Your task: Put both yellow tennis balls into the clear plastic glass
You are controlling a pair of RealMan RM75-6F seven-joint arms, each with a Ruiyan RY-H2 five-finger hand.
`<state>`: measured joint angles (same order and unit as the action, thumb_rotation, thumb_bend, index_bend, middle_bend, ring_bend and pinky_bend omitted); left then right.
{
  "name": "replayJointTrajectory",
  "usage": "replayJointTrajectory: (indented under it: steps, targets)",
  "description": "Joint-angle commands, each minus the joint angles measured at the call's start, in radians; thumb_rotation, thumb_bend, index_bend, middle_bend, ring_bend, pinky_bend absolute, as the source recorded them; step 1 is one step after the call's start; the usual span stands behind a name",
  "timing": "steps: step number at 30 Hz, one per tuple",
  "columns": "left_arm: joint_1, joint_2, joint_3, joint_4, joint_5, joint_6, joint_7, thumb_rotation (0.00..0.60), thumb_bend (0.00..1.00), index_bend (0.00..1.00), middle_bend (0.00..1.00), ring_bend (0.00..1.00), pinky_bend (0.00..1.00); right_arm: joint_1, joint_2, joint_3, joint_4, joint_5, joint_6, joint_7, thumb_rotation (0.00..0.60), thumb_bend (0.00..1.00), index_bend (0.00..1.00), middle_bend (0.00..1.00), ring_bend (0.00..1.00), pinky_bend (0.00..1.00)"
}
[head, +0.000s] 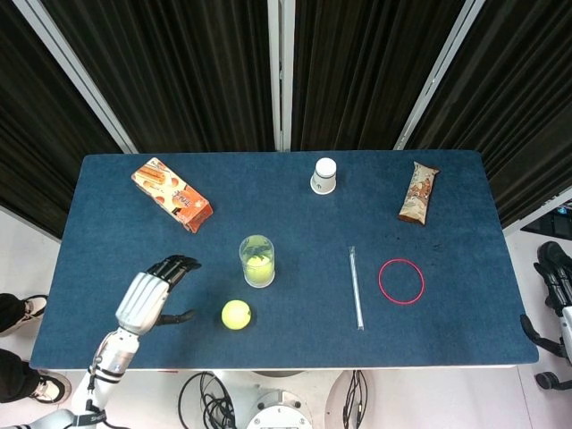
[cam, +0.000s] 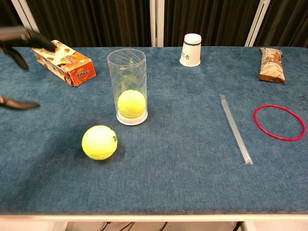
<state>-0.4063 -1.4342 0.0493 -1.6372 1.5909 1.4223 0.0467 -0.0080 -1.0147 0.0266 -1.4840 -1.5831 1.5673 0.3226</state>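
The clear plastic glass (head: 256, 260) (cam: 127, 86) stands upright near the table's middle. One yellow tennis ball (cam: 131, 104) (head: 259, 268) lies at its bottom. The other yellow tennis ball (head: 236, 315) (cam: 99, 142) sits on the cloth in front of the glass, slightly to its left. My left hand (head: 154, 292) hovers over the table's front left, apart from both balls, fingers spread and empty. In the chest view only its dark fingertips (cam: 19, 38) show at the left edge. The right hand shows at the right edge of the head view.
An orange snack box (head: 172, 194) (cam: 64, 62) lies at the back left. A white paper cup (head: 323, 175) (cam: 191, 49) stands upside down at the back. A clear straw (head: 356, 288), a red ring (head: 401, 281) and a snack bar (head: 417, 192) lie to the right.
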Motion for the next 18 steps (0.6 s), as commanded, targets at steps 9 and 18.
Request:
replayJointTrajectory:
  steps: [9, 18]
  targets:
    - [-0.048, -0.157, 0.021, 0.128, 0.073, -0.134, -0.047, 0.600, 0.09, 0.24, 0.22, 0.18, 0.38, -0.029, 0.014, -0.004, 0.004, 0.015, 0.032, 0.013, 0.600, 0.31, 0.00, 0.00, 0.00, 0.00]
    - [-0.076, -0.238, 0.010, 0.190, 0.067, -0.203, -0.008, 0.600, 0.09, 0.25, 0.22, 0.18, 0.38, -0.031, 0.010, -0.006, 0.023, 0.014, 0.031, 0.033, 0.600, 0.31, 0.00, 0.00, 0.00, 0.00]
